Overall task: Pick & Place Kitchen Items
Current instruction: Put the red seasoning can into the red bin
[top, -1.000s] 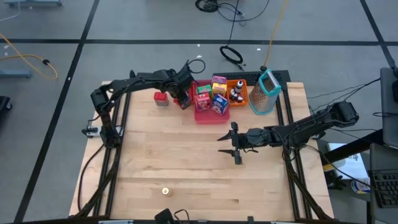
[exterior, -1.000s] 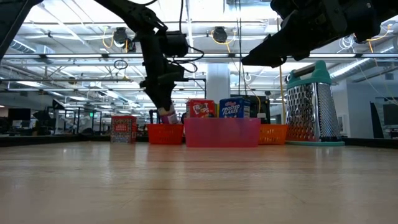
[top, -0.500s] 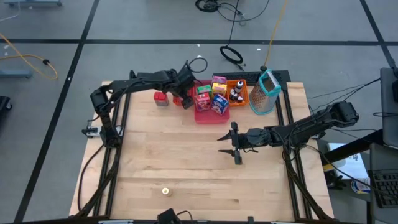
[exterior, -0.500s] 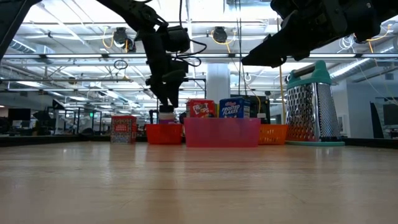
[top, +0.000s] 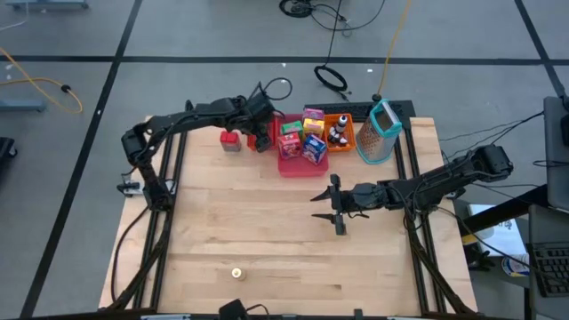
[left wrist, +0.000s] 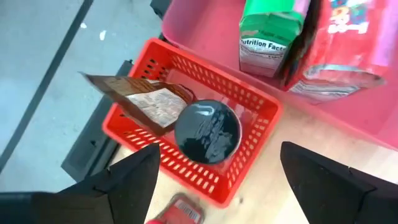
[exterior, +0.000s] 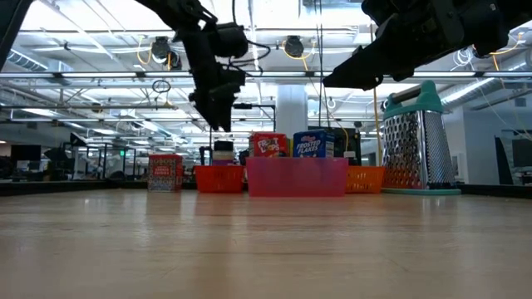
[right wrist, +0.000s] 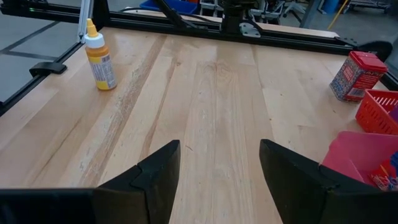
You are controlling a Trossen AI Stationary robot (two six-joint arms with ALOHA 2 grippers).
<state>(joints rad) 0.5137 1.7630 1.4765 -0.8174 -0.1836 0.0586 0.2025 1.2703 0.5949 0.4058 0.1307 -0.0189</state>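
My left gripper (left wrist: pixel 217 155) hangs open above the red tray (left wrist: pixel 252 99), clear of everything in it. Inside the tray a dark-capped shaker (left wrist: pixel 207 132) stands upright on its base beside a brown pouch (left wrist: pixel 140 99). In the low view the shaker (exterior: pixel 223 151) shows above the tray's rim, with the left gripper (exterior: pixel 220 104) higher up. The pink tray (top: pixel 298 158) next to it holds several small boxes, among them a green one (left wrist: pixel 270 34). My right gripper (top: pixel 336 212) waits open above the middle of the table.
An orange tray (top: pixel 340 132) with small bottles and a metal grater (top: pixel 380 133) stand at the far right. A red box (top: pixel 230 140) sits left of the red tray. A small yellow bottle (top: pixel 236 273) stands near the front edge.
My left gripper has let go of the shaker inside the red tray and risen straight up off it. The shaker, held tilted before, now stands upright in the tray.
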